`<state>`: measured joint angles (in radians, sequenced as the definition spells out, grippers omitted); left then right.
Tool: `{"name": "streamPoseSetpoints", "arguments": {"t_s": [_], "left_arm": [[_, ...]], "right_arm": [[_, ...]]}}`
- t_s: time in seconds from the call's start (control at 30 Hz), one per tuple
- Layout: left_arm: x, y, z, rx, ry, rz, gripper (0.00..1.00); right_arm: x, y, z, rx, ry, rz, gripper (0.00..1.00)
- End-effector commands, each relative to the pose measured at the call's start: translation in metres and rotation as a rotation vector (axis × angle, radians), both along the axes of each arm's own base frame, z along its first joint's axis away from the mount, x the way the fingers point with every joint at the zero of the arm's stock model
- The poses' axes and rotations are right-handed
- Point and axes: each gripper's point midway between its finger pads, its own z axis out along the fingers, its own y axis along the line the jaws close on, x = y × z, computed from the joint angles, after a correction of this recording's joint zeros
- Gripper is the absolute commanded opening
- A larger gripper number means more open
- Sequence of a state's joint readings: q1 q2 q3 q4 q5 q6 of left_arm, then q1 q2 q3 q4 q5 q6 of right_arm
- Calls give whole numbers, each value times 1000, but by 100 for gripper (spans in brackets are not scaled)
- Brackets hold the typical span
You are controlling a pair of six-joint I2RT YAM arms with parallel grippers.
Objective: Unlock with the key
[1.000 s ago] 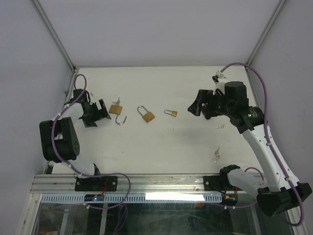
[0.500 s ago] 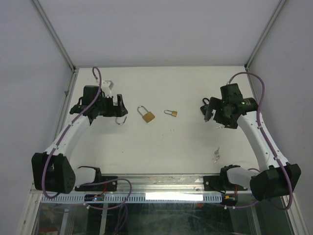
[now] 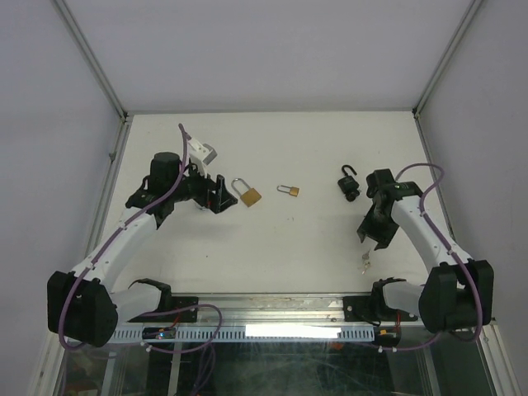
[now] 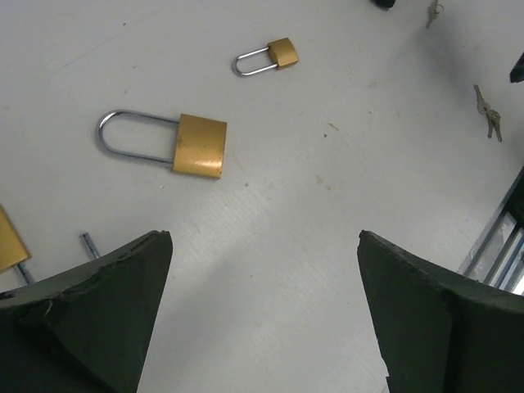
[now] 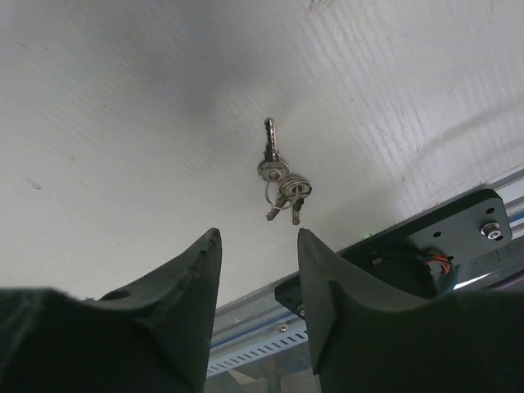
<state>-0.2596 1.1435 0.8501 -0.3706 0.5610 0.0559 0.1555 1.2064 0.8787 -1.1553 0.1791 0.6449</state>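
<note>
A bunch of keys (image 5: 281, 176) (image 3: 364, 262) lies on the white table near its front edge. My right gripper (image 5: 259, 235) (image 3: 370, 241) hovers just short of it, jaws partly apart, open, nothing between them. A large brass padlock (image 4: 199, 145) (image 3: 247, 195) and a small brass padlock (image 4: 278, 54) (image 3: 289, 190) lie mid-table, shackles closed. My left gripper (image 4: 262, 237) (image 3: 218, 198) stands wide open and empty just left of the large one. Another brass padlock (image 4: 8, 241) peeks in beside the left finger. A black padlock (image 3: 349, 183) lies to the right.
The metal rail (image 3: 272, 307) and the arm base mounts (image 5: 426, 246) run along the near table edge, close in front of the keys. Grey enclosure walls (image 3: 49, 124) and frame posts border the table on the left, back and right.
The left arm swung right, past the open padlock, toward the large brass one. The right arm left the black padlock, dropped toward the near edge over the keys, and its jaws narrowed.
</note>
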Motion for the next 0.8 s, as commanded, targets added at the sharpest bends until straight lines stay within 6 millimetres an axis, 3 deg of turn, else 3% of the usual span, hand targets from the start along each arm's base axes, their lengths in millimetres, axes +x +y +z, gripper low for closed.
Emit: {"name": "streamPoseSetpoints", "arguments": {"t_s": [0.0, 0.13, 0.3, 0.47, 0.77], "left_arm": [[3, -30, 41, -148, -221, -90, 99], [1, -40, 44, -257, -229, -58, 99], [-14, -43, 37, -299, -274, -80, 99], [-13, -44, 28, -265, -253, -98, 99], [-4, -47, 41, -251, -320, -126, 99]], "right_arm": [[1, 2, -11, 10, 3, -115, 42], [-19, 8, -30, 35, 115, -120, 48], [-13, -3, -40, -45, 142, -137, 48], [-10, 3, -52, -28, 176, -169, 47], [-10, 30, -75, 113, 194, -202, 43]]}}
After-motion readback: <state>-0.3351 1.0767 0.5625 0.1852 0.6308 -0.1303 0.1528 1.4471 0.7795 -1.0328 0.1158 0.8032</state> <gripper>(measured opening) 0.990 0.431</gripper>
